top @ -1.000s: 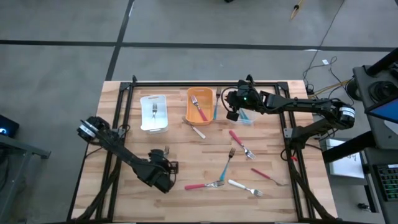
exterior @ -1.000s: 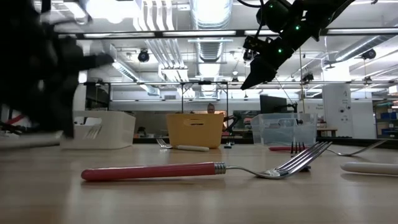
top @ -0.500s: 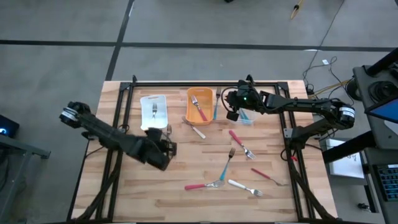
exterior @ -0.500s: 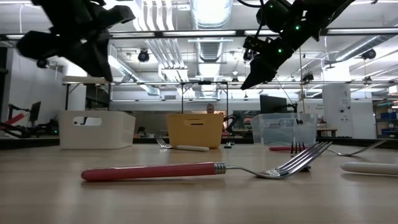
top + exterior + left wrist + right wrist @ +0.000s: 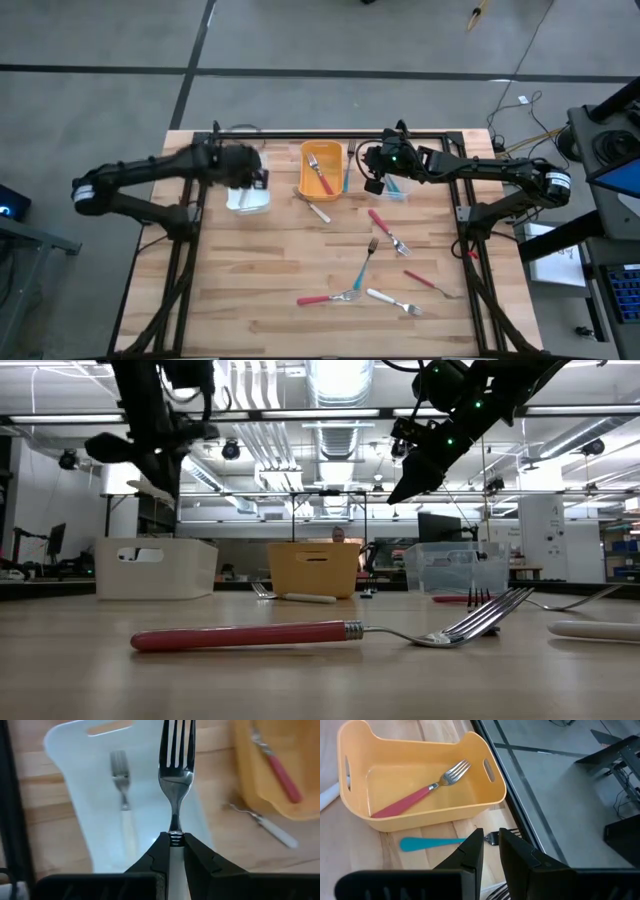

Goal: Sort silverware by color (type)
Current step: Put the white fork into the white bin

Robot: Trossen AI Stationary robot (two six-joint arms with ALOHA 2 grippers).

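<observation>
1. Left gripper jaws clamp a white-handled fork above the white bin, at the bench's 11 o'clock.
2. Right gripper jaws stand narrow, empty, by the orange bin at 12.
3. Loose silverware lies toward 5 o'clock.

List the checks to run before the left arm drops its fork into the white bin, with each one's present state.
1. Left tool shut on the white-handled fork: ok.
2. Fork above the white bin: ok.
3. Colour match: the bin's fork also has a white handle: ok.
4. Landing spot beside that fork bare: ok.
5. Right tool away from the white bin, near the clear bin: ok.
6. Height above the bin floor: still high.
</observation>
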